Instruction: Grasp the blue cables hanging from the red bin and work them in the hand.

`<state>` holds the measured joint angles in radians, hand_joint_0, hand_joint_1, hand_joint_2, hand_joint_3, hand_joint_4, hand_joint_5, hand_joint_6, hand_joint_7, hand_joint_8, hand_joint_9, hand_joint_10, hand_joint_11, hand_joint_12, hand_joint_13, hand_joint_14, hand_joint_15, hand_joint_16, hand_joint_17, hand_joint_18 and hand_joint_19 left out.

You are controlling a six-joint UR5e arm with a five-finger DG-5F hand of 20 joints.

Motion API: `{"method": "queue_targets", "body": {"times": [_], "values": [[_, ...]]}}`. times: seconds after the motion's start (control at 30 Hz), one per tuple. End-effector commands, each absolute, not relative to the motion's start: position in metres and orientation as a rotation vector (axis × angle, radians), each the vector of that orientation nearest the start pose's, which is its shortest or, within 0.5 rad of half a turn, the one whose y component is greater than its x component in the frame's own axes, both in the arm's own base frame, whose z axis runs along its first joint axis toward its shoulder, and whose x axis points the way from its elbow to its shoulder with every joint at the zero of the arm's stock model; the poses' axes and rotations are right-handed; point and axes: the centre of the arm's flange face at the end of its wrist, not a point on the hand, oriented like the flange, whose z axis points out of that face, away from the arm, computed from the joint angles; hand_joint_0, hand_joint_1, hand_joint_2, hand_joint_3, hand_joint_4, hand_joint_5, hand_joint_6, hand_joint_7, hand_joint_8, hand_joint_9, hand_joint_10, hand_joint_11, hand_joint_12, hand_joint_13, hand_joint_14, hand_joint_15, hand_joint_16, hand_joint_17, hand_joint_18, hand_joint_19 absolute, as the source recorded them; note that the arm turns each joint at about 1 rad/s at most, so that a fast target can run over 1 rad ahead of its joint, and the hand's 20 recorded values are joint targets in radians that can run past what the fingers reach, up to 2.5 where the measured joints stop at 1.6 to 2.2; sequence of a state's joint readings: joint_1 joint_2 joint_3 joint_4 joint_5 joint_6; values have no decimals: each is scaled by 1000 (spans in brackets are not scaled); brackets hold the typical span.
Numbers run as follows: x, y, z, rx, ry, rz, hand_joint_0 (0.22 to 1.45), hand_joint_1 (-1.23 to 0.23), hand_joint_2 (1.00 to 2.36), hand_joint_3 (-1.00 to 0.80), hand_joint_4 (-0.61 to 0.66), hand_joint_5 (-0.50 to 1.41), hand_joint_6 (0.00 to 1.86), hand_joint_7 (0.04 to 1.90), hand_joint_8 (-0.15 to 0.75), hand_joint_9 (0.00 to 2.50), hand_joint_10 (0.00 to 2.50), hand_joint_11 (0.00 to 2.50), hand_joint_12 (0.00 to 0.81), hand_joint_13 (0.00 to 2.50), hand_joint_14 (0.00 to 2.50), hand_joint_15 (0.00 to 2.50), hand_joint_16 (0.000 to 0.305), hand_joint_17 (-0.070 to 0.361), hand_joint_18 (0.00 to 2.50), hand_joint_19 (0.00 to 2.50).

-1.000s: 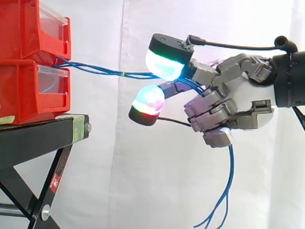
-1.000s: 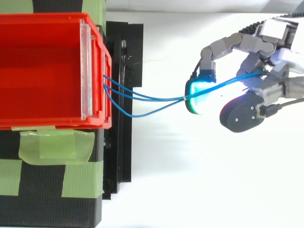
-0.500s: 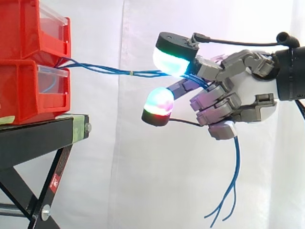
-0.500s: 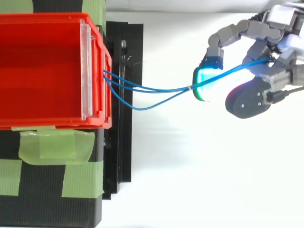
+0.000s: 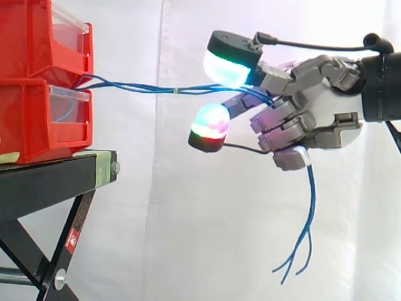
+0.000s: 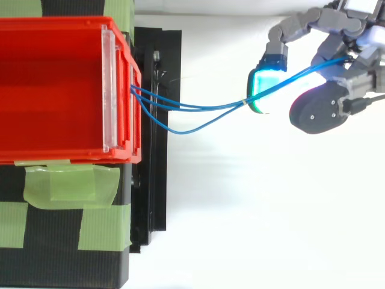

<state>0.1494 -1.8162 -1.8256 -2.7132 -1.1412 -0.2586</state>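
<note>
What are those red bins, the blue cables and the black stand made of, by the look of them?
The bins: probably moulded plastic, smooth and slightly glossy, with clear front panels. The cables: likely wire in a flexible plastic sheath; they curve and dangle loosely below the hand. The stand: looks like black-painted metal, judging by its straight, rigid bars.

Upper left of the frame, the bins (image 5: pixel 37 75) are red with clear front panels. The cables (image 5: pixel 125 88) are blue, with a small band (image 5: pixel 175 91) midway that may be yellow-green. The robot hand (image 5: pixel 313 119) is grey. Its black-backed upper pad (image 5: pixel 227 68) glows cyan and green, and its lower pad (image 5: pixel 210 121) magenta, red and green. The stand (image 5: pixel 44 182) is black with green tape (image 6: pixel 66 183). The curtain (image 5: pixel 188 219) is white.
</note>
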Motion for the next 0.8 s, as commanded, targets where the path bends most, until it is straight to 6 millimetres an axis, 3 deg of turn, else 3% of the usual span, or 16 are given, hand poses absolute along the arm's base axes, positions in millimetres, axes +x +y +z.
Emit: {"method": "queue_targets", "body": {"times": [0.0,0.77], "values": [[549,-95,292,1159,1194,749,818,-582,1000,-1000,263,-115,714,1081,577,1926,2500,2500,723,2079,2500,2087,213,160,2500,736],[553,-106,301,1113,1135,722,852,-586,1002,-948,229,-67,735,1095,577,1926,2500,2500,723,2079,2500,2087,213,160,2500,736]]}}
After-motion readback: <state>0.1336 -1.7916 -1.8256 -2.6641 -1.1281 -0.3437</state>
